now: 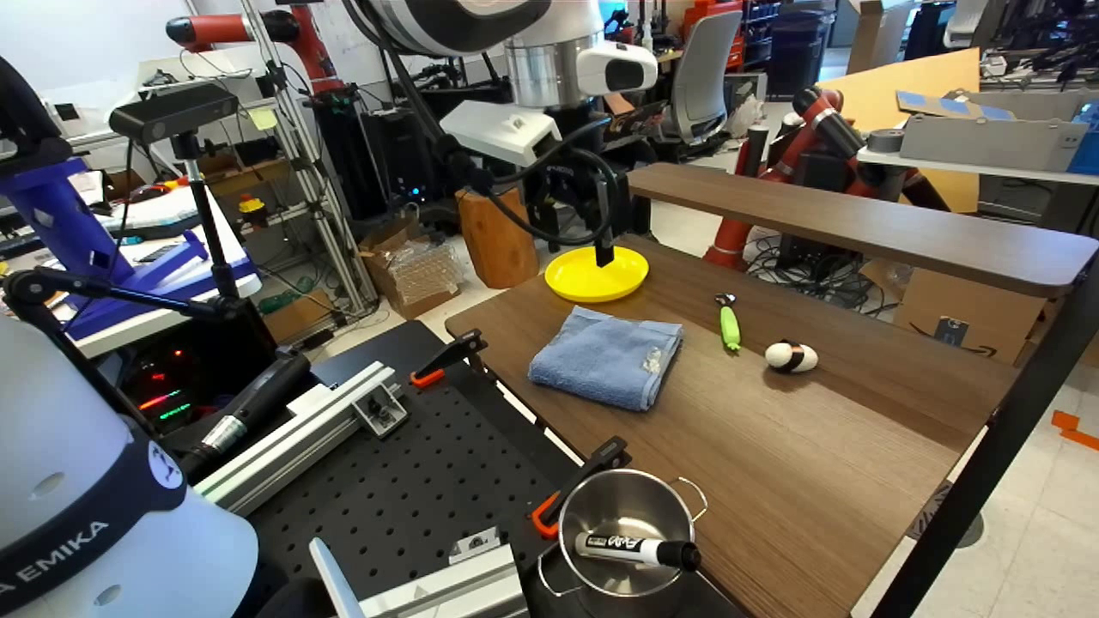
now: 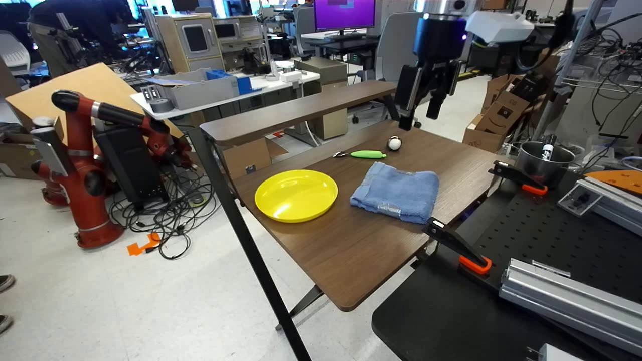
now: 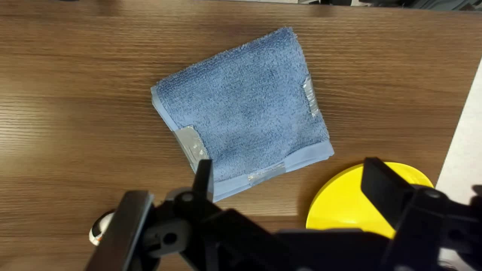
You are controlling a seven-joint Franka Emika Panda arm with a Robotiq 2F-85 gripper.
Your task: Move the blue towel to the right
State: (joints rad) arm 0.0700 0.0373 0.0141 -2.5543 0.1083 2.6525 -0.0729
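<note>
The blue towel (image 1: 606, 356) lies folded on the brown table, with patches of silvery tape on its edges. It also shows in an exterior view (image 2: 397, 193) and in the wrist view (image 3: 244, 109). My gripper (image 1: 573, 239) is open and empty, held well above the table; it also shows in an exterior view (image 2: 419, 118). In the wrist view my gripper (image 3: 289, 165) has its fingers wide apart. One finger overlaps the towel's lower corner in that view and the other overlaps the yellow plate, without touching either.
The yellow plate (image 2: 296, 195) lies beside the towel. A green-handled tool (image 1: 729, 326) and a white egg-shaped item with a dark band (image 1: 791, 356) lie on the table (image 1: 798, 455). A metal pot (image 1: 592, 506) holds a marker. Clamps (image 2: 456, 243) grip the table edge; a raised shelf (image 1: 824, 219) runs along another side.
</note>
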